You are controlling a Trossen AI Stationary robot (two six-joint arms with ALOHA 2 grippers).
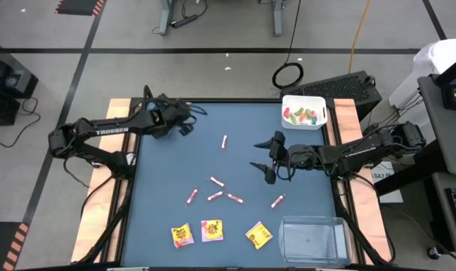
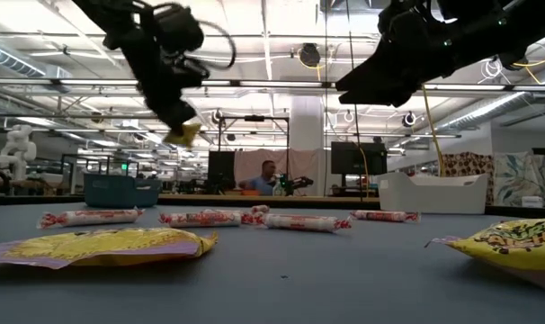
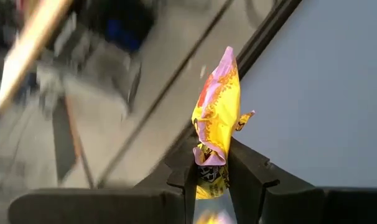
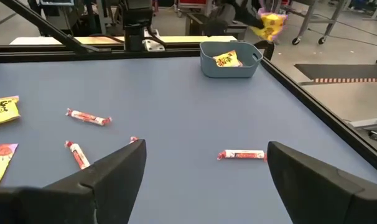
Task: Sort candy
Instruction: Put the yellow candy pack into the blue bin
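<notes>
**Inspector A:** Left gripper, status?

**Inspector B:** Clamped on a yellow packet with pink edging, held upright between the two fingers. In the high view the gripper sits at the table's far left corner, raised off the surface. The right wrist view shows the packet in the air above a teal bin, which already holds one yellow packet.

**Inspector A:** And the right gripper?

**Inspector B:** Fingers spread wide apart, holding nothing (both fingers show clear blue table between them in its own wrist view). It hovers over the right-centre of the blue table, near the white bin.

**Inspector A:** Contents of that white bin?

**Inspector B:** Small green and red wrapped pieces.

**Inspector A:** Candy remaining on the table?

**Inspector B:** One pink-white stick lies alone toward the far side. Five more sticks lie scattered mid-table, among them one at and one at. Three yellow packets lie along the near edge: just beside it, and. A clear bin stands at the near right corner; I cannot tell whether anything is in it.
</notes>
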